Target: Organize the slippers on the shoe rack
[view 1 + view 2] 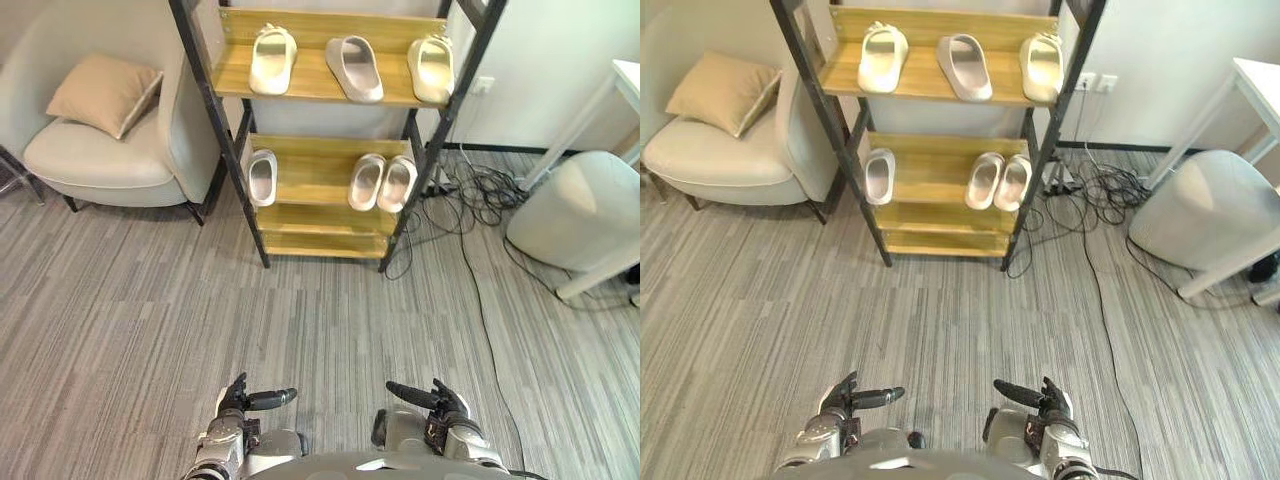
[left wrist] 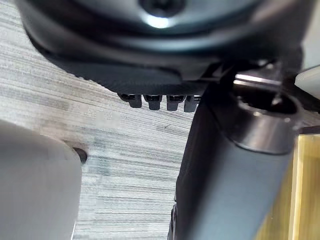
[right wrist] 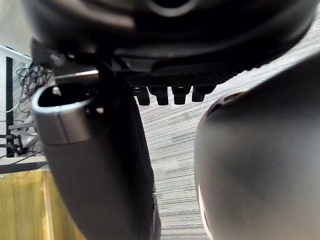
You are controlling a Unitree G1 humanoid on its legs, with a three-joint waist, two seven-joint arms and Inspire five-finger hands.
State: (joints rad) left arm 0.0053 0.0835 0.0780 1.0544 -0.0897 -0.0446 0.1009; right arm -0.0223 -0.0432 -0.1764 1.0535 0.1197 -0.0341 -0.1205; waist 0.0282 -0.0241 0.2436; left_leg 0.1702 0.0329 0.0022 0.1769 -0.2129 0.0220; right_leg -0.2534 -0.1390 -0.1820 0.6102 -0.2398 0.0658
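Currently the left hand and right hand hang low at the near edge, apart, both empty with fingers relaxed. Far ahead, the shoe rack holds three slippers on its top shelf and three on the middle one.

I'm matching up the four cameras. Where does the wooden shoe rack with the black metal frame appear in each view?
Left eye view: wooden shoe rack top centre.
Right eye view: top, slightly left of centre.
Left wrist view: probably the yellow wood strip at the edge.
Right wrist view: probably the yellow wood patch beside black cables.
Shared landmark: grey striped carpet.
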